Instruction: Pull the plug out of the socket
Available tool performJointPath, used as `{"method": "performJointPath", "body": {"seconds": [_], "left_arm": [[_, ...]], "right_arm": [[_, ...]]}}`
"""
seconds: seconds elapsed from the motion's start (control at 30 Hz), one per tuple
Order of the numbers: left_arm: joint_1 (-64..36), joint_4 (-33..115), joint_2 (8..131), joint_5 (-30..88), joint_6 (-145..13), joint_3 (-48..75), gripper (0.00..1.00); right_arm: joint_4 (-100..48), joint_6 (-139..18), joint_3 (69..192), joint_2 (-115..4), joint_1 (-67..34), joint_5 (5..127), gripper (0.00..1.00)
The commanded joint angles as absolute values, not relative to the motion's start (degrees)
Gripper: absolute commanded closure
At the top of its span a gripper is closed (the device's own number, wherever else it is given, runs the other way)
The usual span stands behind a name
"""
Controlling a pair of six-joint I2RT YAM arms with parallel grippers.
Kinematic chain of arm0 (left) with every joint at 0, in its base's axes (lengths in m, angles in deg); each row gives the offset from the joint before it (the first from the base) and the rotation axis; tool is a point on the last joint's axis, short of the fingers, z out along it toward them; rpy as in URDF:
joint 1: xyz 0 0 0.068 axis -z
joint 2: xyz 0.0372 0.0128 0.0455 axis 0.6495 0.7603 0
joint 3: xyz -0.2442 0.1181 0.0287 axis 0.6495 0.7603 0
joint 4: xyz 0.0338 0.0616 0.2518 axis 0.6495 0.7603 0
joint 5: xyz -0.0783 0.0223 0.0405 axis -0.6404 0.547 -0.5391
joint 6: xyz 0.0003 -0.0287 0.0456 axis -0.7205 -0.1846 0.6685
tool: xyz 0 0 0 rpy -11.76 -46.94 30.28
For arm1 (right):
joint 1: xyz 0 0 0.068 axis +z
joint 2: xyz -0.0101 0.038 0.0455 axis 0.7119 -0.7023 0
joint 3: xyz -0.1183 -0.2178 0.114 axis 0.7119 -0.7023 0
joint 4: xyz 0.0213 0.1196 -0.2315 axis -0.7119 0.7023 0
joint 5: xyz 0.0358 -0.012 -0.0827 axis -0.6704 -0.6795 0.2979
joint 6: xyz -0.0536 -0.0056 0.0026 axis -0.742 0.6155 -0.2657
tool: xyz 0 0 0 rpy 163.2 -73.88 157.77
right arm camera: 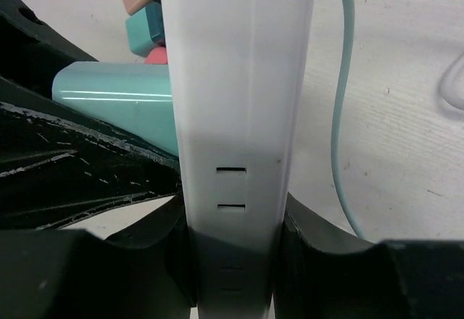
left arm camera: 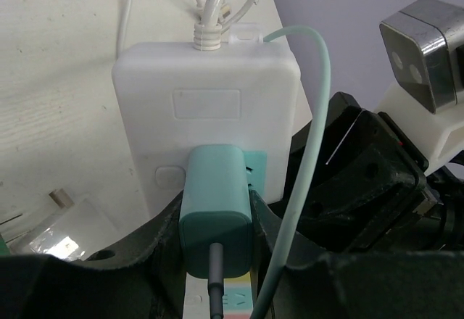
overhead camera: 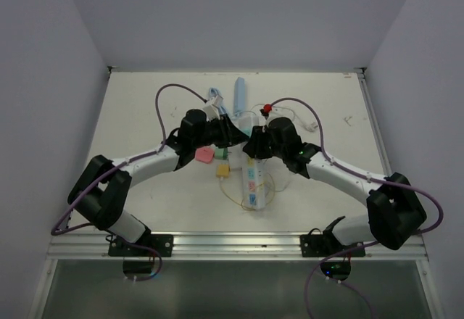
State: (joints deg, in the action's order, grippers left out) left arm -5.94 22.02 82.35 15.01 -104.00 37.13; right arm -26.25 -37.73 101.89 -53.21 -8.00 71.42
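Note:
The socket is a long white power strip with pastel outlets, held up over mid-table. A teal plug sits in its green end outlet, a dark cord running out of its back. My left gripper is shut on the plug, one finger on each side; in the top view it is at the strip's far end. My right gripper is shut on the strip's white body, seen edge-on, with the plug sticking out to the left. In the top view the right gripper is next to the left one.
A thin pale-teal cable loops past the strip. A pink block and a yellow plug lie left of the strip. A light-blue item and white cords lie behind; a small red piece is on the right arm. Walls close three sides.

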Motion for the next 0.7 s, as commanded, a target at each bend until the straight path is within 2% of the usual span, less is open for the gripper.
{"method": "performJointPath", "body": {"seconds": [0.0,0.03,0.4,0.67], "left_arm": [[-5.4,17.7,77.9,12.9,-101.6,37.1,1.00],[-5.5,18.5,77.3,13.6,-101.0,37.1,1.00],[-9.2,29.0,67.3,16.5,-95.6,39.3,1.00],[-11.5,34.4,66.3,19.2,-94.5,42.7,1.00]], "right_arm": [[-26.2,-38.5,104.0,-53.8,-7.8,75.8,0.95],[-25.1,-38.9,103.8,-53.4,-7.9,78.4,1.00],[-14.0,-38.4,99.4,-52.7,-17.7,86.5,1.00],[-17.9,-38.2,99.8,-52.7,-19.1,78.2,1.00]]}}
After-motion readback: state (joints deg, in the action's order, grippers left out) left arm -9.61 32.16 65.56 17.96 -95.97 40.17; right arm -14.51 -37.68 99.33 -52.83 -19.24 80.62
